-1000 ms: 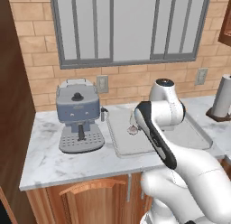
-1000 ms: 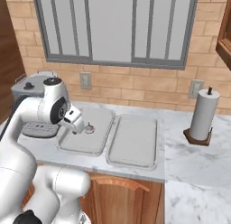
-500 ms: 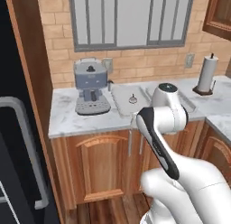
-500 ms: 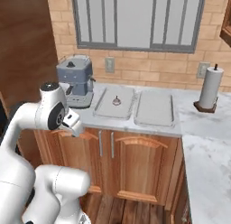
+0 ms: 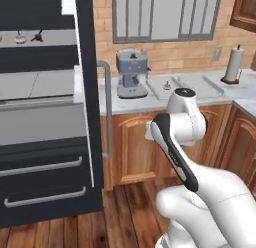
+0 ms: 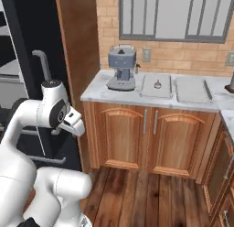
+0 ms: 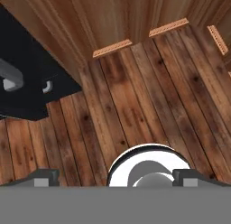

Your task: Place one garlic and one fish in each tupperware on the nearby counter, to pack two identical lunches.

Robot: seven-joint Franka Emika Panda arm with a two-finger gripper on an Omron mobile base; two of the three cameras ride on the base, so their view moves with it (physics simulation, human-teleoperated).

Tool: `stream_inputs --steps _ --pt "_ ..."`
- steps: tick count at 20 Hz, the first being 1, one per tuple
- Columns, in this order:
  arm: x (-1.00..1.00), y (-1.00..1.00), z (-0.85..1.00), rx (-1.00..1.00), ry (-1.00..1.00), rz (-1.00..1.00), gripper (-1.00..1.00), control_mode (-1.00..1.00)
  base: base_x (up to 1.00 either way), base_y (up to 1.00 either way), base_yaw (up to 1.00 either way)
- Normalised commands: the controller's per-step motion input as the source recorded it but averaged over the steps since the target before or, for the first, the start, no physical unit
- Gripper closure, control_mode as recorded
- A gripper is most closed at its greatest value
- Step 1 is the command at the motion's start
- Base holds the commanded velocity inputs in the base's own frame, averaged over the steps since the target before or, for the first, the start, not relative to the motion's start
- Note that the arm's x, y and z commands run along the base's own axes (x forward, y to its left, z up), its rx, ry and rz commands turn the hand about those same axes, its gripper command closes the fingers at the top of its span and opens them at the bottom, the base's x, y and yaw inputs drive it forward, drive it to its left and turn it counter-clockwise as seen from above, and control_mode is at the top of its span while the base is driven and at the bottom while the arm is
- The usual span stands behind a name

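The base is sitting back on the wooden floor (image 7: 135, 92), facing the open dark fridge (image 5: 45, 117) on the left of the left base view. On its top shelf, upper left of frame, a garlic (image 5: 20, 38) is resting beside a fish (image 5: 38, 37). The gripper (image 6: 75, 123) is hanging at mid-left of the right base view, pointing down at the floor; its fingers (image 7: 45, 177) are standing wide with nothing between them. Over on the table (image 6: 137, 91), the two tupperware trays are lying side by side: the left tupperware (image 6: 156, 84) is holding a small item, too tiny to name, and the right tupperware (image 6: 192, 89) looks empty. I'd judge the garlic light and firm, best pinched across its round belly; the fish looks slippery, so gripping mid-body seems safest.
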Motion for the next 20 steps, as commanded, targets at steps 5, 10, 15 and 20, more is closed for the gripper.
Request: stream_inputs --steps 5,10,15,20 --pt "0.0 0.0 0.0 0.0 0.0 0.0 -1.0 1.0 -0.97 1.0 0.0" --pt "0.0 0.0 0.0 0.0 0.0 0.0 -1.0 1.0 0.0 1.0 0.1" --pt "0.0 0.0 0.0 0.0 0.0 0.0 -1.0 1.0 0.88 0.54 0.1" --pt "0.0 0.0 0.0 0.0 0.0 0.0 -1.0 1.0 1.0 0.0 0.0"
